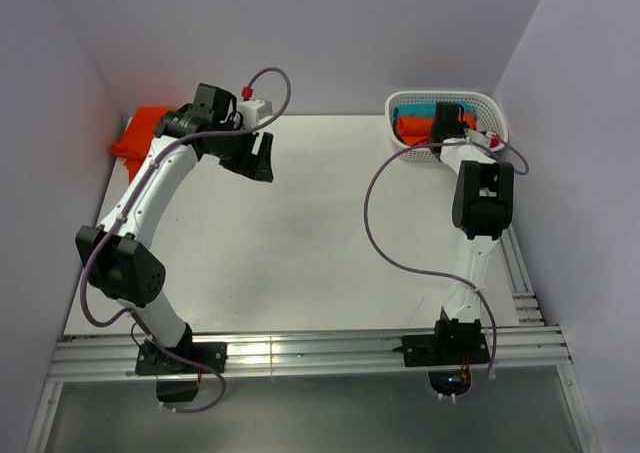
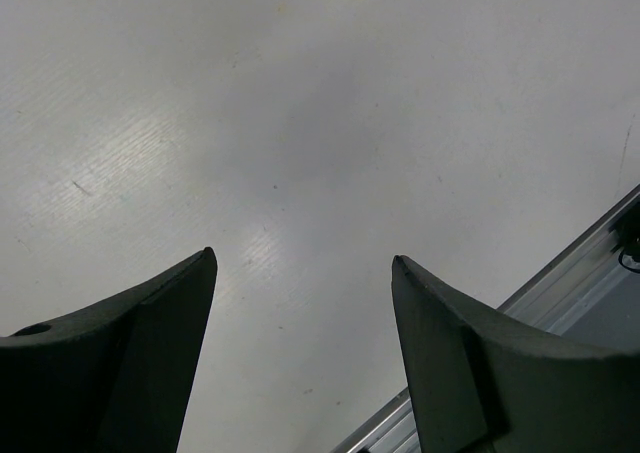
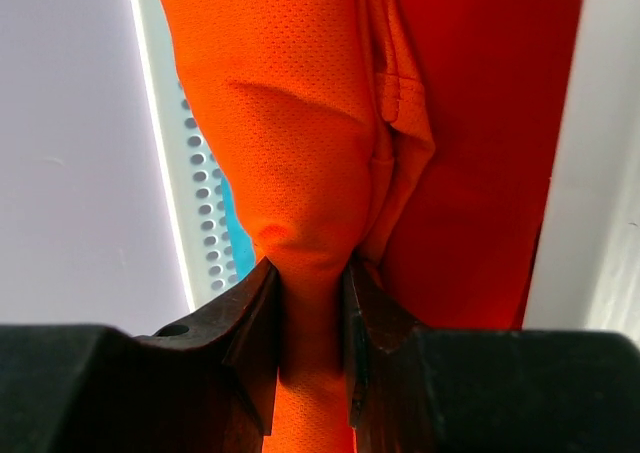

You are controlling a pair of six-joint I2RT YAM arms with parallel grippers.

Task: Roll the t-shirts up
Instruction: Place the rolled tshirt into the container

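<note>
- One white tabletop (image 1: 300, 243) is your largest surface. Its middle lies bare, the likely place to spread a shirt before rolling.
- Your white lattice basket (image 1: 497, 113) sits at the far right corner. It holds an orange t-shirt (image 3: 290, 123) lying as a long bundle beside a teal cloth (image 1: 415, 111), so I judge the basket is where rolled pieces are kept.
- At the far left corner a second orange t-shirt (image 1: 140, 133) lies in a loose heap against the wall, not yet rolled by the look of it.
- Your left pincer (image 2: 305, 263) hovers over bare tabletop near that heap. Its jaws are spread wide with nothing between them, which leaves it free to take the heap.
- Your right pincer (image 3: 312, 273) reaches down into the basket and is clenched on a gathered fold of the orange t-shirt, the cloth squeezed to a narrow neck between the jaws. You cannot tell from this whether it is setting the bundle in or lifting it out.
</note>
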